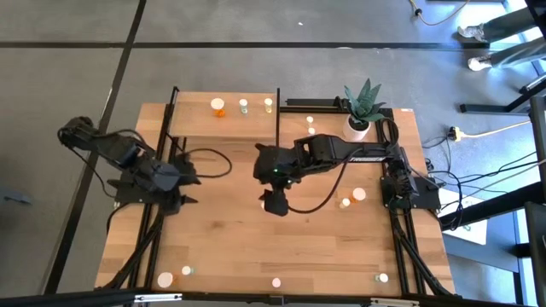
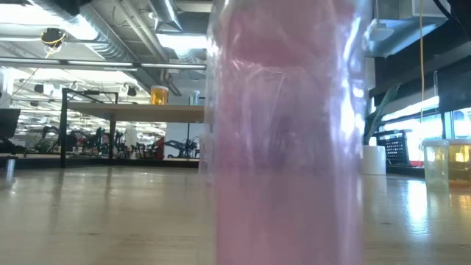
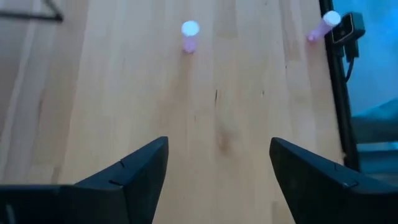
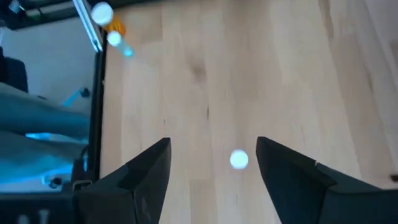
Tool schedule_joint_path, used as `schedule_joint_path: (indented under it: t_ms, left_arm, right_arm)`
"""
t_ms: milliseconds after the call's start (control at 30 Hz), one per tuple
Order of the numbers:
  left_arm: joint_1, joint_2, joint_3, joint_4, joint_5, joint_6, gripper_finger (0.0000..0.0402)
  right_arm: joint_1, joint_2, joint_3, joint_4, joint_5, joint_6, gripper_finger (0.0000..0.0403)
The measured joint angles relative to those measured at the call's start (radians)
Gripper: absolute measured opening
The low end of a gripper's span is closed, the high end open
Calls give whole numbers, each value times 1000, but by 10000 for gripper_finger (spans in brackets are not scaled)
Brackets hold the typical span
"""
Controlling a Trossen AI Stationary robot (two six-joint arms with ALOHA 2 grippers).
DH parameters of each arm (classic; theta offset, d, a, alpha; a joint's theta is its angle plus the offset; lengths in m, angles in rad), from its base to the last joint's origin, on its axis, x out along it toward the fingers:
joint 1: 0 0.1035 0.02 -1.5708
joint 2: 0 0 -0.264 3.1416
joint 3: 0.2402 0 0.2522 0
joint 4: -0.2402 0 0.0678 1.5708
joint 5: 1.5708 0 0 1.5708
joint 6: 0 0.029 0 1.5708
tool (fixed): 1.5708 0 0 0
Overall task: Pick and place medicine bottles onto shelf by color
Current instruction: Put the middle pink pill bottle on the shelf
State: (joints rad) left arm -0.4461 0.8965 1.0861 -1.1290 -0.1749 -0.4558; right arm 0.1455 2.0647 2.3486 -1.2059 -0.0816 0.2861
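Right claw (image 1: pixel 273 203): it hangs over the middle of the desk (image 1: pixel 222 247), at the end of the right arm that reaches in from the right side; its two fingers (image 4: pixel 146 177) stand wide apart and hold nothing; in the right wrist view a white-capped bottle (image 4: pixel 239 160) stands on the wood between the fingers, not touched by them
Left claw (image 1: pixel 189 177): at the left side of the desk, just beside the shelf's front post; its fingers (image 3: pixel 140 171) are spread wide and empty, with only bare wood between them
Shelf (image 1: pixel 192 119): raised light-wood platform at the far left part of the desk, with thin black posts; three bottles stand on it in a row along its far edge: an orange bottle (image 1: pixel 218 106), then a greenish bottle (image 1: pixel 243 106), then a yellowish bottle (image 1: pixel 268 104)
Bottles on the desk: one yellowish bottle (image 1: pixel 359 194) and one orange bottle beside it (image 1: pixel 345 203) at the right side, near the base of the right arm; more small bottles along the near edge, among them an orange one and a teal one (image 1: pixel 165 279) at the left and a pink one (image 1: pixel 276 282) in the middle
Low view: a pink bottle (image 2: pixel 283 132) stands very close to the camera and fills the centre
Plant pot (image 1: pixel 358 126): white, with a green plant, at the far right corner of the desk
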Motion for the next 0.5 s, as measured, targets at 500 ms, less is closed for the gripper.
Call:
schedule_joint_path:
  t_ms: [500]
  left_arm:
    - [176,139,-91,372,57,352,274]
  right_arm:
    - [47,-17,0,-77,9,25,237]
